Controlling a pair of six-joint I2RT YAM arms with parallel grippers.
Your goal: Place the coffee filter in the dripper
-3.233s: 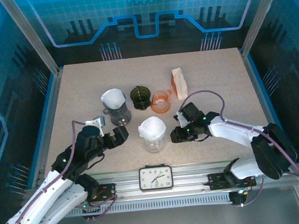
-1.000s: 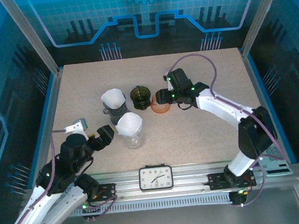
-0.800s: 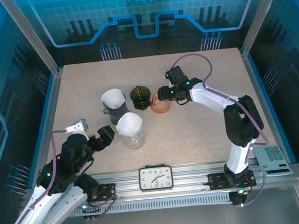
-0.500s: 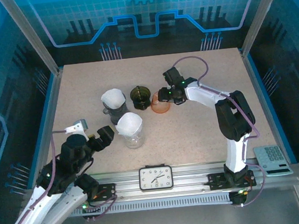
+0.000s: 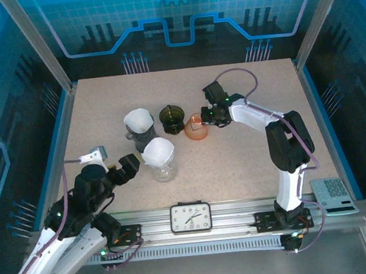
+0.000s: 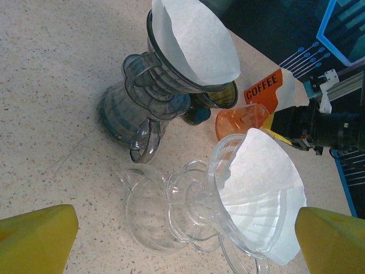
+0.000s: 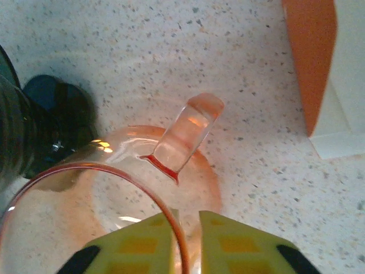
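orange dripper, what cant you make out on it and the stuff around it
Orange dripper: right wrist view, bottom edge cuts off its bowl; the right fingers hide part of it.
Coffee bag: same view, cut by the right edge.
Dark green dripper: same view, blurred, cut by the left edge.
Clear dripper: left wrist view, bottom edge cuts its handle.

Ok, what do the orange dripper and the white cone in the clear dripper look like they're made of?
The orange dripper: glossy translucent plastic or glass, can't tell which; it's see-through with bright glints on the handle. The white cone: thin matte paper, judging by its fluted creases.
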